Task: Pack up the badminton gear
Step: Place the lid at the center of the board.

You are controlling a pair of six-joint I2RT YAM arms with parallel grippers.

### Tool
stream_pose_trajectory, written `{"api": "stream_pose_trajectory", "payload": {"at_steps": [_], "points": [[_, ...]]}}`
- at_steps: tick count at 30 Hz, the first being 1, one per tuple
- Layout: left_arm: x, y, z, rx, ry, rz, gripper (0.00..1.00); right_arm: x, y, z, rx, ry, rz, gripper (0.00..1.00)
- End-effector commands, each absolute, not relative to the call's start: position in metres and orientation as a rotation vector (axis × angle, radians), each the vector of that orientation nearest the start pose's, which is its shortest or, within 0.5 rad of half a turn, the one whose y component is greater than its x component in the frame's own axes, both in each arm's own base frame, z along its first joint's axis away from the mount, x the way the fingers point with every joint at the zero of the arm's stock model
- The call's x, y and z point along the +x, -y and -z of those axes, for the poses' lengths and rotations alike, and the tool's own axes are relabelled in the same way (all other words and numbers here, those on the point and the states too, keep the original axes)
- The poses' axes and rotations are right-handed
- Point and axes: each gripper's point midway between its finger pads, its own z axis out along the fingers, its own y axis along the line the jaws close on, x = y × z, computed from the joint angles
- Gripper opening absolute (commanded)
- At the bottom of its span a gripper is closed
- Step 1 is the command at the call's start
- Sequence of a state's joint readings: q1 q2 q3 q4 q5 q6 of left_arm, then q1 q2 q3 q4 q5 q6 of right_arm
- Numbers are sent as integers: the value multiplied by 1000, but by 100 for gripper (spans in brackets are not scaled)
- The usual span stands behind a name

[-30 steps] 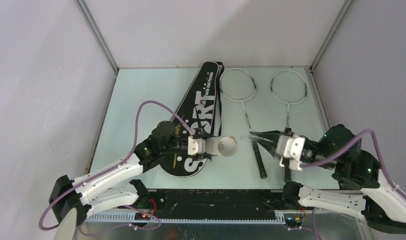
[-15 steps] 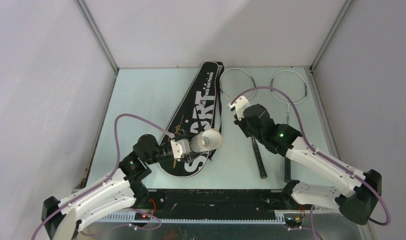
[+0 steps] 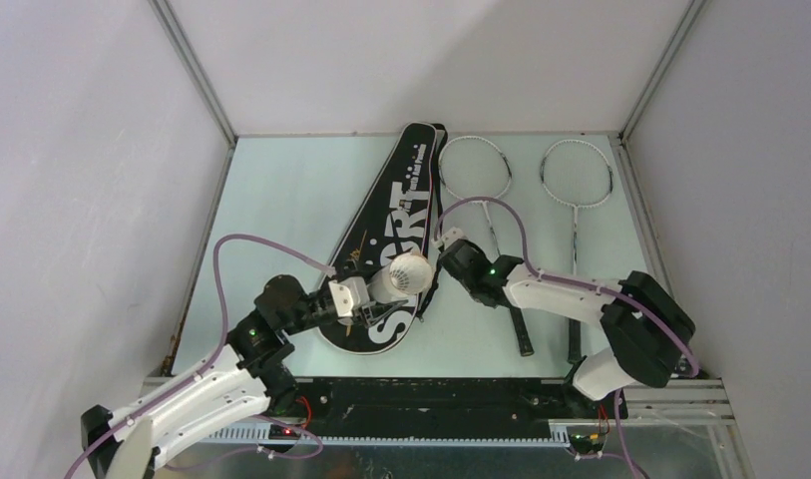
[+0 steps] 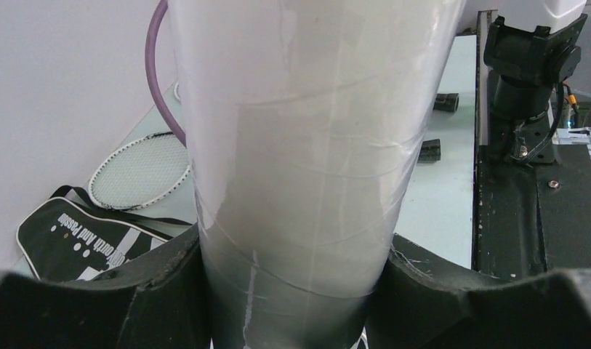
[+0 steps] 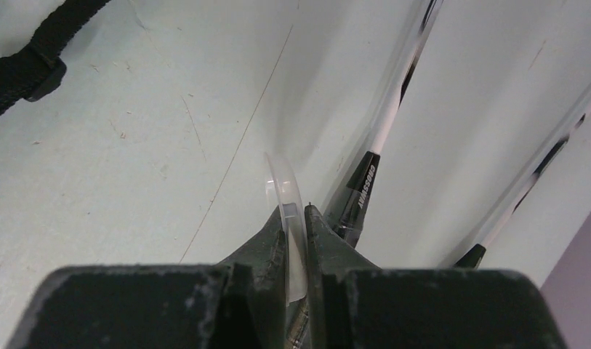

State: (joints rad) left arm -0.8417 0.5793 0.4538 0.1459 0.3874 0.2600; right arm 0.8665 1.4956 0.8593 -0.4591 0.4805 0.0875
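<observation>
Tube (image 4: 299,145) clamped round its body by left claw (image 3: 353,296), jaws spread wide on it; bag (image 3: 406,200) beneath. Right claw (image 5: 296,218) nearly closed, pinching thin clear cap (image 5: 281,182) edge-on; rackets (image 5: 358,193) just right of it on desk (image 5: 132,145).

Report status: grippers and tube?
Left gripper shut on white tube, over bag. Right gripper pinching thin clear lid, beside tube's end. Both rackets lying outside bag.

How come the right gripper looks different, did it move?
Yes. The right gripper came down, from high over the desk to beside the black bag.
</observation>
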Motion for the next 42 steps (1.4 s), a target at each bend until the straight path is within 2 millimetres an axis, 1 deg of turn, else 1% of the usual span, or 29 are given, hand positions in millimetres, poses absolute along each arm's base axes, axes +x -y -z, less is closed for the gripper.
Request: {"api": "stream_pose_trajectory", "payload": {"at_steps": [1,2,3,5,7,9,10,12,14,16,18,19,22,24,25,26,27,28,29,31,38,39,40,41,42], "points": [[151,249,-244,1052,-1239,778,46,270,-188,-66,-704,-2272,366,11],[151,249,-244,1050,-1240,775,46,270,-189,-62,-721,-2273,390,12],[151,248,-245,1049,-1239,774,46,268,-193,-64,-741,-2260,407,12],[152,247,-245,1045,-1244,769,46,264,-199,-57,-794,-2261,444,13],[152,247,-245,1042,-1248,764,46,259,-206,-53,-843,-2262,467,17],[153,246,-245,1042,-1251,759,46,252,-213,-49,-885,-2268,481,26],[153,246,-245,1042,-1252,758,46,248,-217,-47,-903,-2269,480,32],[153,246,-245,1043,-1250,754,46,241,-223,-45,-915,-2293,455,40],[153,245,-245,1043,-1253,751,46,236,-226,-45,-901,-2319,414,42],[153,245,-245,1045,-1249,748,46,236,-226,-50,-866,-2320,393,41],[153,246,-245,1049,-1247,752,46,240,-224,-56,-823,-2318,384,41],[153,246,-245,1050,-1247,753,46,242,-224,-57,-807,-2322,370,41],[153,246,-245,1050,-1249,752,46,251,-214,-55,-751,-2338,387,41],[154,246,-244,1051,-1258,750,46,254,-210,-56,-719,-2343,385,39],[153,246,-244,1052,-1257,751,46,256,-210,-57,-705,-2340,379,31],[153,246,-244,1054,-1253,755,46,257,-212,-58,-694,-2335,352,26],[153,246,-244,1054,-1251,756,46,259,-212,-59,-681,-2337,338,17],[152,247,-244,1056,-1248,757,46,259,-214,-60,-668,-2338,311,14],[152,247,-244,1057,-1248,758,46,261,-212,-61,-651,-2344,304,6],[153,247,-244,1057,-1247,757,46,265,-208,-62,-608,-2357,289,0],[154,247,-242,1061,-1254,752,46,272,-189,-77,-467,-2350,258,0],[154,248,-242,1061,-1255,752,46,273,-185,-78,-453,-2354,254,0],[154,248,-242,1062,-1254,753,46,271,-186,-80,-466,-2360,220,0],[154,248,-242,1063,-1254,753,46,270,-186,-83,-486,-2357,198,3],[154,248,-242,1063,-1253,753,47,265,-191,-80,-520,-2376,151,19]]}}
